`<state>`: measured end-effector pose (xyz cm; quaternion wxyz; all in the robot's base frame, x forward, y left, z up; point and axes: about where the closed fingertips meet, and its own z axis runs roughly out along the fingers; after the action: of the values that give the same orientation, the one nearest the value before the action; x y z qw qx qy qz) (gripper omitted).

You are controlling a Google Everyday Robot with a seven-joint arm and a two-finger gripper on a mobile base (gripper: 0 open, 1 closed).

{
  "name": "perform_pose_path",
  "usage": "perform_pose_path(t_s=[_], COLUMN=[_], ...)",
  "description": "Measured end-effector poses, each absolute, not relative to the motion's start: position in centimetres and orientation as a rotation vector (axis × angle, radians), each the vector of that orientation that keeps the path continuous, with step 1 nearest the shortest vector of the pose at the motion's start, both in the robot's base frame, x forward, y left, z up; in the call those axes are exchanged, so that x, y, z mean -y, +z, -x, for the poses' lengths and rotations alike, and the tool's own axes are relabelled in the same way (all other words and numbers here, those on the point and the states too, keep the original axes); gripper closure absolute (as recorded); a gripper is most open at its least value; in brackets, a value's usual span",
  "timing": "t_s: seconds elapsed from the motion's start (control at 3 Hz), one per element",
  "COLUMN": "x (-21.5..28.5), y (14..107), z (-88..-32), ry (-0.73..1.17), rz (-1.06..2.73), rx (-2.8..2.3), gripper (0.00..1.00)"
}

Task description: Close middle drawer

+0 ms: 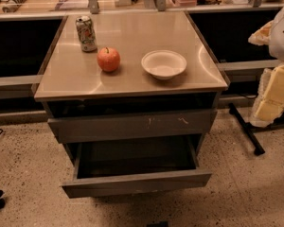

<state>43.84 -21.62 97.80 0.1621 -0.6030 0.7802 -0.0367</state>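
While the middle drawer (135,182) stood pulled out | I saw the gripper (157,224) well to the right of it | grip: I could not tell

I see middle drawer (135,182) front jutting out, bare floor (227,197) before it: free approach. Above, scratched drawer front (132,125) overhangs. On right, black stand leg (246,130) crowds cabinet side; left side open; gripper at right edge of my view.
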Motion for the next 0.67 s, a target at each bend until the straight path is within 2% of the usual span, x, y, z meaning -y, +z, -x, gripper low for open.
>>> perform_pose_path(t_s=[0.33,0.67], x=[21.62,21.59], y=[97.8,97.39], z=[-43.84,-43.79], ry=[-0.105,-0.1], rz=[1.721,1.71], rx=[-2.227,-2.221], gripper=[0.0,0.19])
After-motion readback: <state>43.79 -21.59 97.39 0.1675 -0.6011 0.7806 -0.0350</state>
